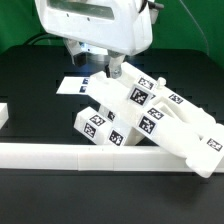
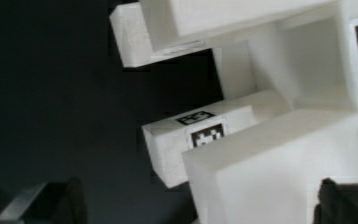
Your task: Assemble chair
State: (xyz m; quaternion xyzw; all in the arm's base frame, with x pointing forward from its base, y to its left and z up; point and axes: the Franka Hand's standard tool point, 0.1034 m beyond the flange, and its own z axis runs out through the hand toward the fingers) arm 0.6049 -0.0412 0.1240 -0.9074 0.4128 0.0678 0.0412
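The chair (image 1: 140, 110) is a cluster of chunky white tagged parts joined together. It lies tilted on the black table with its low end against the white rail. My gripper (image 1: 96, 62) hangs just above the chair's upper end, at the exterior view's left. In the wrist view its jaws stand wide apart. The dark fingertips (image 2: 41, 205) flank a white leg-like part (image 2: 247, 170). A dark gap shows between one finger and that part. The gripper (image 2: 194, 206) is open and holds nothing. Tagged block ends (image 2: 202, 128) of the chair show close below the camera.
A long white border rail (image 1: 60, 153) runs along the front of the table, and the chair leans on it. The marker board (image 1: 70, 87) lies flat behind the chair. A small white piece (image 1: 4, 115) sits at the exterior view's left edge.
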